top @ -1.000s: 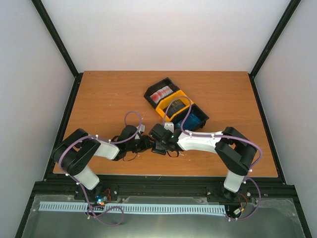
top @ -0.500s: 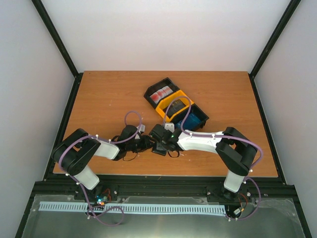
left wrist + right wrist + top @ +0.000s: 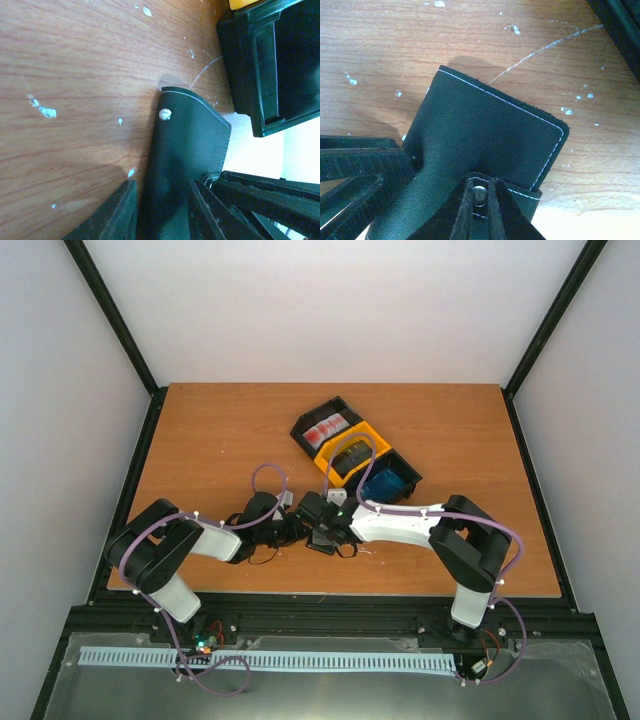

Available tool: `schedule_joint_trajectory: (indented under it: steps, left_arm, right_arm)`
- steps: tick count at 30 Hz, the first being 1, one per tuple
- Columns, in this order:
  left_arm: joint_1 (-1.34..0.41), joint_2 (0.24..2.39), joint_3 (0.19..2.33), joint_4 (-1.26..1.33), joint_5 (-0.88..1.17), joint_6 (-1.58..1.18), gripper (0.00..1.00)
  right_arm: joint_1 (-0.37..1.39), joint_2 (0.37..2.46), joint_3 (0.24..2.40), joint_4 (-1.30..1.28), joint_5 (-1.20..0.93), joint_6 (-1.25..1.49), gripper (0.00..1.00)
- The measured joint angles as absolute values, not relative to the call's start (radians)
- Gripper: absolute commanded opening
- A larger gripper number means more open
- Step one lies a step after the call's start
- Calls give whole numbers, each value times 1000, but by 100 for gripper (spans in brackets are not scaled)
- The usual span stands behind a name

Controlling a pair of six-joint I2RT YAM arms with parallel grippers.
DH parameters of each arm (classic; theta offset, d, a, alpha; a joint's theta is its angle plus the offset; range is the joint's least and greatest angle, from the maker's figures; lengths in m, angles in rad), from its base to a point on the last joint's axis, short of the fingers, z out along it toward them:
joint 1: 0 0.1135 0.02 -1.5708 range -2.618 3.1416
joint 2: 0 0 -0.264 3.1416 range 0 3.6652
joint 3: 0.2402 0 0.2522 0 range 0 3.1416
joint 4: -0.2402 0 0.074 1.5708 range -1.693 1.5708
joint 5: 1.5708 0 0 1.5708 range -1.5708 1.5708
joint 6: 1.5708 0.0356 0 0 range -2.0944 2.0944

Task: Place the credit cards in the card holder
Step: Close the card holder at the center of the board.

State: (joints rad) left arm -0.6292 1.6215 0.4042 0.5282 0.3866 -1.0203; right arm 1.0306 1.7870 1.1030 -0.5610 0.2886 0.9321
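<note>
The black card holder (image 3: 323,540) lies folded on the table near its front middle, between both grippers. In the left wrist view my left gripper (image 3: 160,212) straddles the card holder (image 3: 192,140) with a jaw on each side, pressed against its folded part. In the right wrist view my right gripper (image 3: 480,200) is pinched on the short clasp tab with its metal snap (image 3: 480,195), over the card holder's cover (image 3: 490,130). A red-and-white card (image 3: 325,429) and a blue card (image 3: 386,485) lie in the bins behind. No card is in either gripper.
The joined black-yellow-black bins (image 3: 349,443) stand diagonally just behind the grippers; the near black bin (image 3: 265,65) is close beside the card holder. A purple cable (image 3: 352,448) loops over the yellow bin. Black frame rails edge the wooden table (image 3: 220,440).
My right gripper and forearm have shifted slightly left toward the left gripper, uncovering more of the blue card's bin. The left arm has barely moved.
</note>
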Motion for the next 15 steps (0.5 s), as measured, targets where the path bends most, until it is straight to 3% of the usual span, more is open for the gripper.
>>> schedule_joint_trajectory:
  steps: [15]
  left_arm:
    - [-629, 1623, 404, 529, 387, -1021, 31]
  right_arm:
    - [1043, 1796, 1106, -561, 307, 971, 3]
